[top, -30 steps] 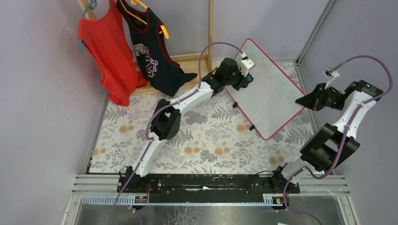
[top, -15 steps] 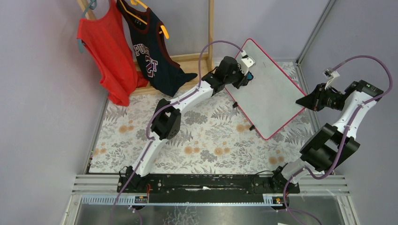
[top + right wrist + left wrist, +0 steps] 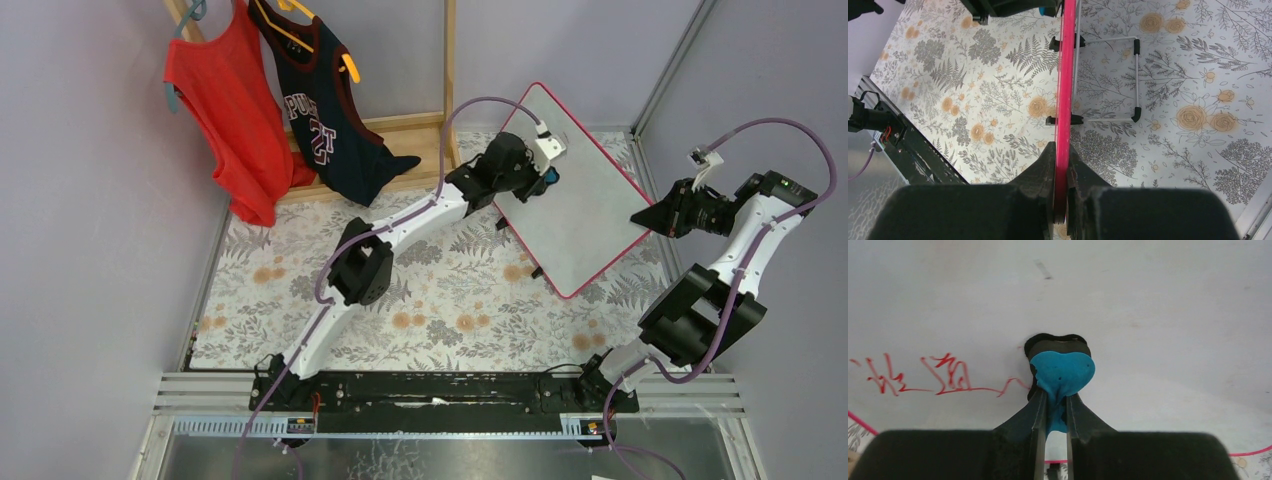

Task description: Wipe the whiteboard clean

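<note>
The whiteboard (image 3: 585, 205), white with a thin pink-red frame, stands tilted at the back right of the table. My right gripper (image 3: 640, 216) is shut on its right edge; in the right wrist view the pink frame (image 3: 1064, 90) runs edge-on between the fingers of the right gripper (image 3: 1062, 150). My left gripper (image 3: 540, 182) is shut on a small blue eraser (image 3: 1062, 374) pressed flat against the board face (image 3: 1148, 305). In the left wrist view the left gripper (image 3: 1053, 400) sits just right of red handwritten marks (image 3: 923, 375).
A wooden rack (image 3: 448, 70) with a red shirt (image 3: 225, 110) and a navy jersey (image 3: 320, 110) stands at the back left. The floral tablecloth (image 3: 420, 290) covers the table. The board's wire stand (image 3: 1135, 80) and small black feet (image 3: 1055, 120) rest on the cloth.
My left arm has slid the eraser to the right across the board's upper part. The right gripper and the board have stayed put.
</note>
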Tool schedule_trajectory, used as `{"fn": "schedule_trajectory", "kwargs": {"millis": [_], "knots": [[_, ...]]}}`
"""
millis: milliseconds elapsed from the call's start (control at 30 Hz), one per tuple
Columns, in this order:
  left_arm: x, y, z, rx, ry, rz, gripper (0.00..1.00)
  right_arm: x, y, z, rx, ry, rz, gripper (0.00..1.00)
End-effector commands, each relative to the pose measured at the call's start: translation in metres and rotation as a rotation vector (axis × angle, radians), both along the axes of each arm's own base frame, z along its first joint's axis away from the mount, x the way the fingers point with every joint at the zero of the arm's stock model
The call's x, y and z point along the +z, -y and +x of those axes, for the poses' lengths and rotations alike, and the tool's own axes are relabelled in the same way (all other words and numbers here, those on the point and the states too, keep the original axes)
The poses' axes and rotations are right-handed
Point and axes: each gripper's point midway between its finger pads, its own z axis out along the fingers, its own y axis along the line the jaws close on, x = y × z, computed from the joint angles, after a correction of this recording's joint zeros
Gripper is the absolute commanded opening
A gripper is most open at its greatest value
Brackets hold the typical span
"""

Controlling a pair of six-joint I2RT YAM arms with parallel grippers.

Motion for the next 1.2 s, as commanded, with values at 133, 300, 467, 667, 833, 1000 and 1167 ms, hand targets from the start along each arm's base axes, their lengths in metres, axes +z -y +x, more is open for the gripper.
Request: {"fn": "schedule_trajectory", "kwargs": {"millis": [133,300,467,667,833,1000,1167], "knots": [[0.038,0.039,-0.033,-0.088,0.099,-0.066,0.0,-0.023,-0.007,-0.022,0.104,-0.089,-0.136,0.0],[0.029,0.015,0.0,-0.013,0.089,-0.058,0.0,-0.024,-0.009,-0.024,0.113,-0.088,-0.148,0.0],[0.019,-0.017,0.03,0.055,0.075,-0.043,0.0,-0.027,-0.009,-0.025,0.126,-0.088,-0.152,0.0],[0.014,-0.046,0.058,0.122,0.102,-0.012,0.0,-0.027,-0.008,-0.023,0.128,-0.093,-0.16,0.0],[0.017,-0.067,0.083,0.186,0.13,-0.02,0.0,-0.029,-0.009,-0.026,0.132,-0.1,-0.165,0.0],[0.016,-0.086,0.103,0.237,0.126,-0.029,0.0,-0.031,-0.009,-0.028,0.136,-0.103,-0.168,0.0],[0.013,-0.087,0.104,0.236,0.111,-0.038,0.0,-0.031,-0.01,-0.027,0.137,-0.104,-0.159,0.0]]}}
